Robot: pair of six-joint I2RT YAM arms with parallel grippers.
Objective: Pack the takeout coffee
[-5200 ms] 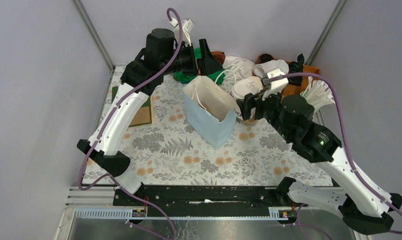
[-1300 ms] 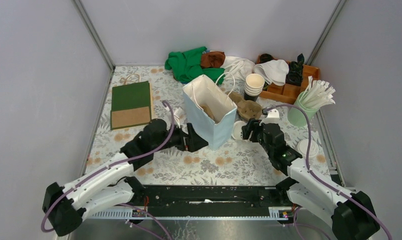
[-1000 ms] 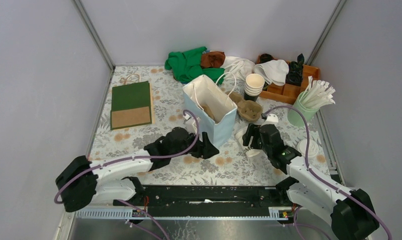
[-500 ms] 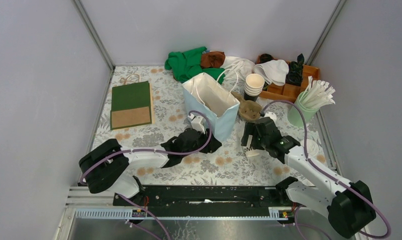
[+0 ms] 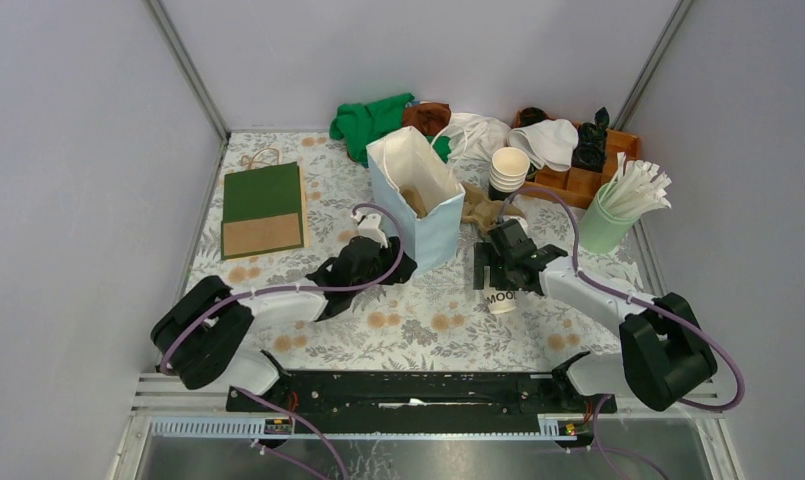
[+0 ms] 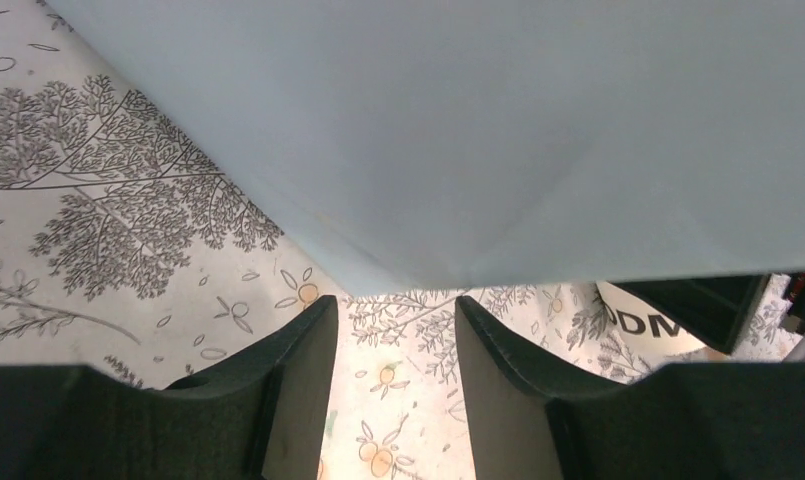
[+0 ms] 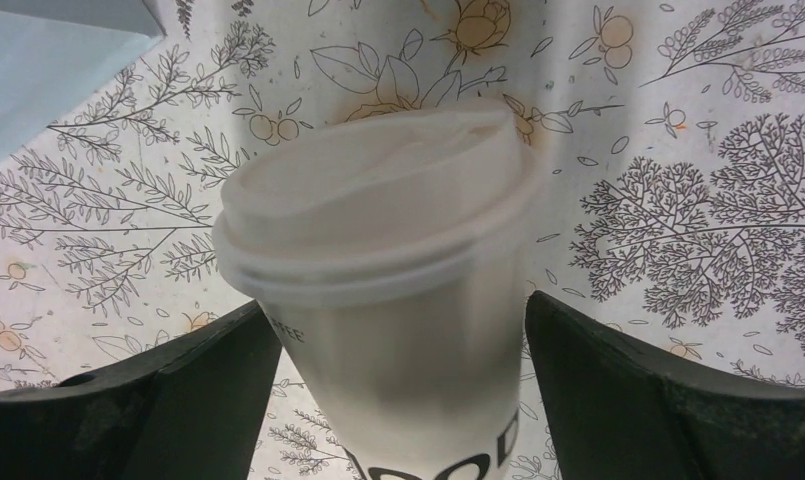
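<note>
Two grippers were close to the pale blue paper bag [image 5: 433, 235]. The right gripper [image 5: 497, 280] had its fingers open around the sides of the takeout coffee [image 7: 378, 250], just to the right of the bag; the white lid was on; from above the cup looked tipped. The left gripper [image 6: 393, 310] was low at the bag's near bottom corner; its fingers were a little apart with nothing between them.

I think the step in hand was taking hold of the cup to carry it to the bag; the cup was not yet inside. The next move would need the cup lifted higher than the bag's top edge, turned upright, brought over the open mouth and let down slowly; a tipped cup could leak, and a bump on the thin wall could knock the bag over; the left gripper was in a good spot to steady it.

Something brown [image 5: 411, 198] lay inside the bag, so room there might be tight. To the right of the bag stood a stack of cups without lids [image 5: 508, 168] and a brown pulp tray [image 5: 481, 210]; further back lay a green cloth [image 5: 370, 118], a white cloth [image 5: 553, 140] and a wooden box [image 5: 590, 180]; a green pot of white sticks [image 5: 596, 232] stood at the right; a flat green and brown bag [image 5: 263, 205] lay well apart on the left. None of these stood between the cup and the bag.
</note>
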